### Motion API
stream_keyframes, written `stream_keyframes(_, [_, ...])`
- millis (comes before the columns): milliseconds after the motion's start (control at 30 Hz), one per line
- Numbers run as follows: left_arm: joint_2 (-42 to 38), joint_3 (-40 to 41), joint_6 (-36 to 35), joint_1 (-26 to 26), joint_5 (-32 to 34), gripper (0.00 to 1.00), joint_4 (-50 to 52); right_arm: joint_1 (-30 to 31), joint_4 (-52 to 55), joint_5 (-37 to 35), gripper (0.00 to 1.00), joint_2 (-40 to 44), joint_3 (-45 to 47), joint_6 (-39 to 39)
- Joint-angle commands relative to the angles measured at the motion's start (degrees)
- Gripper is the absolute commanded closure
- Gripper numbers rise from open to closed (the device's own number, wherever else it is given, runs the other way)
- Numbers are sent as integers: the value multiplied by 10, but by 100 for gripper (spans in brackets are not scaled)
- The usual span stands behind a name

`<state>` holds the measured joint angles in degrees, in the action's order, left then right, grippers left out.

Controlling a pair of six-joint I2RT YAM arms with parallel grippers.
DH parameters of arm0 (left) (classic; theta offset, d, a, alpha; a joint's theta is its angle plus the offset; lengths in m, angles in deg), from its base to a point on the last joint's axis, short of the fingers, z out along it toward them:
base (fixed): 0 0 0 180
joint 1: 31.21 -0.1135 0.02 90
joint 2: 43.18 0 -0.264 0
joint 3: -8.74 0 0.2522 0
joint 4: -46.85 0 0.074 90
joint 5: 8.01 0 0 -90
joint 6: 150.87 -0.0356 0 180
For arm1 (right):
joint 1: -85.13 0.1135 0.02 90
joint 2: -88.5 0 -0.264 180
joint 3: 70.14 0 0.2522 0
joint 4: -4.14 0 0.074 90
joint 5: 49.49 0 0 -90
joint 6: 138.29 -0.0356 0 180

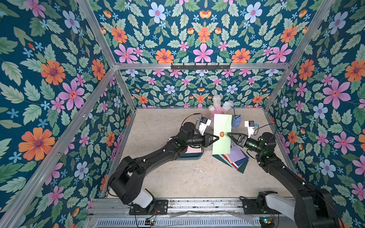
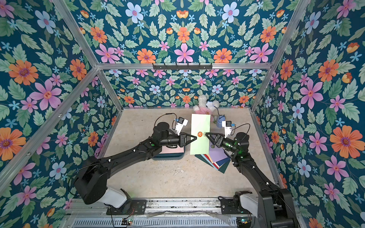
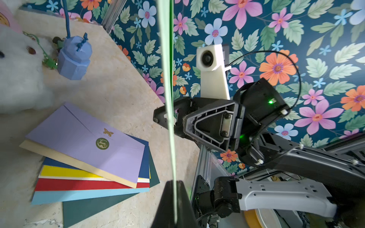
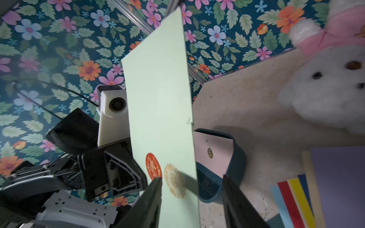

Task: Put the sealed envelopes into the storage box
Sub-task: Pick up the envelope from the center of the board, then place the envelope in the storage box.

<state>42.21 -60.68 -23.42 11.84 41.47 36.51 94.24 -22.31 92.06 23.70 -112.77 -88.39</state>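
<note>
Left fingers [image 1: 213,138] pinch the raised green envelope's [image 1: 222,124] left edge; right fingers [image 1: 232,135] spread opposite; stack [image 1: 237,159] beneath, box [image 1: 190,156] left.

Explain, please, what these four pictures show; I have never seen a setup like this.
Two black robot arms work at a table inside flower-papered walls. Two pictures look down from overhead; the other two come from cameras on the wrists. The left gripper is shut on a green envelope, held in the air; the right gripper is open, jaws either side of it. More envelopes lie in a stack. The teal box holds a pink envelope. A plush toy and blue object sit behind.
</note>
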Motion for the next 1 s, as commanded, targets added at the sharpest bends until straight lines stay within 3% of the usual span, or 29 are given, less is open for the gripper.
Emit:
stream_keyframes(0, [-21,16,13,-6,-34,100,-57,16,-101,58,54,-4,-9,-44])
stream_keyframes(167, [-20,20,21,-11,-38,100,-69,56,-38,59,67,-16,-56,-3])
stream_keyframes(333, [-33,44,27,-21,-33,100,-89,61,20,37,100,-13,-81,29])
stream_keyframes(433, [-58,65,19,-45,7,52,-38,73,128,6,100,-9,-117,114])
stream_keyframes(467, [-71,73,16,-58,45,41,-1,86,197,-28,100,-9,-143,168])
stream_keyframes(500, [-84,77,10,-73,90,36,51,97,255,-60,100,-13,-168,217])
stream_keyframes(667, [-164,71,-10,-128,453,27,376,172,478,-194,100,-87,-325,420])
stream_keyframes(800, [-254,106,-16,-175,570,23,471,218,618,-265,100,-190,-463,551])
stream_keyframes(967, [-353,124,-21,-187,617,17,515,281,815,-322,100,-374,-691,693])
